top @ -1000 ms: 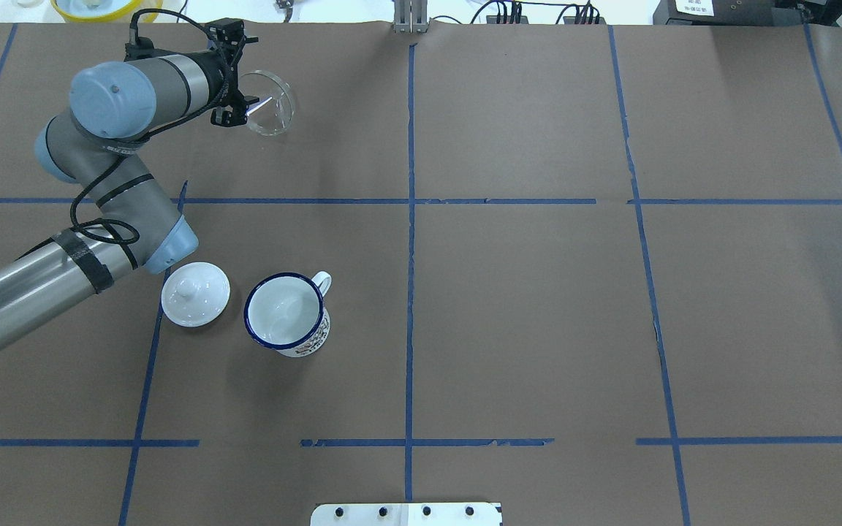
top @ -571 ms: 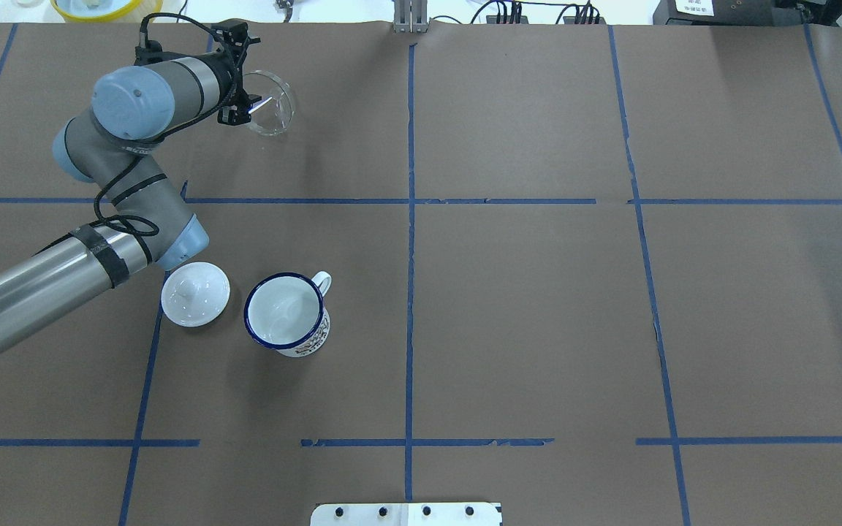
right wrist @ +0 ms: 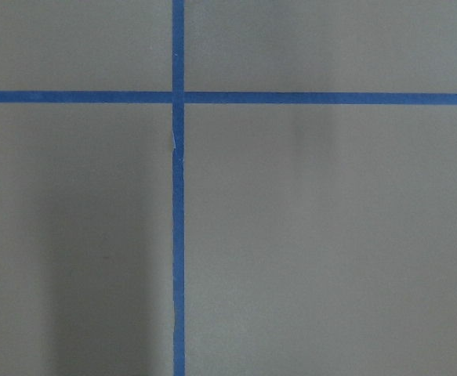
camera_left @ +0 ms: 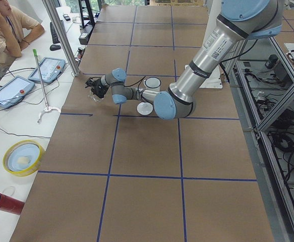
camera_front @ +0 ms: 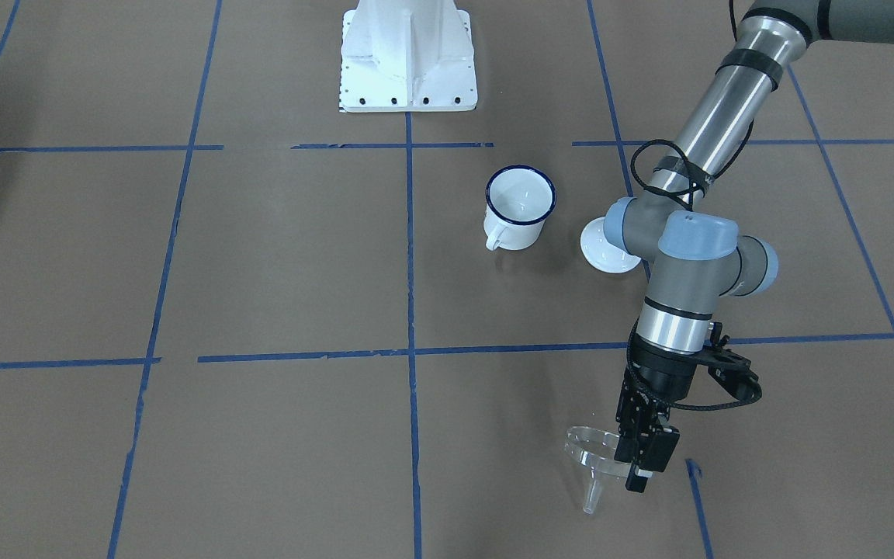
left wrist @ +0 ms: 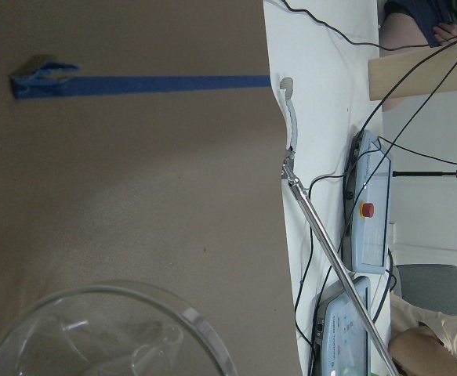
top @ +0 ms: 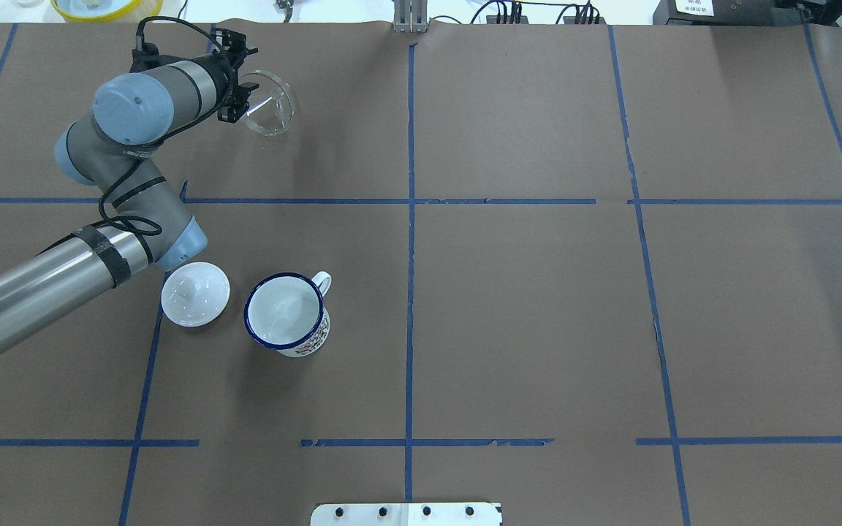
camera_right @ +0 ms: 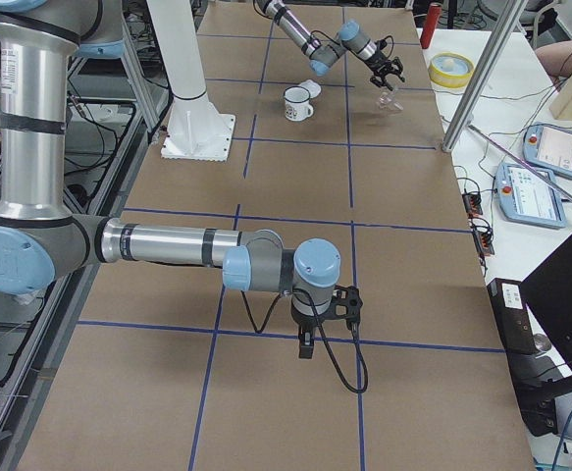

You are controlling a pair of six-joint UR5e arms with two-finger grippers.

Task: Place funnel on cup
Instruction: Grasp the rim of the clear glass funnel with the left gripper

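The clear funnel (top: 269, 104) is at the far left of the table, with its spout pointing down in the front-facing view (camera_front: 593, 460). My left gripper (top: 237, 93) is closing on its rim (camera_front: 643, 454). The funnel's rim fills the bottom of the left wrist view (left wrist: 110, 337). The white mug with a blue rim (top: 286, 314) stands upright and empty nearer the robot (camera_front: 519, 206), well apart from the funnel. My right gripper (camera_right: 305, 345) shows only in the exterior right view, above bare table far from the mug; it is open.
A round white knobbed lid (top: 195, 294) lies just left of the mug, under the left arm's elbow. The table's far edge (left wrist: 279, 196) is close to the funnel. A yellow bowl (top: 103, 7) sits beyond it. The robot base (camera_front: 408, 58) is at the near edge.
The left arm's wrist and elbow have shifted a little to the right. The funnel stays at almost the same spot. The mug and lid have not moved.
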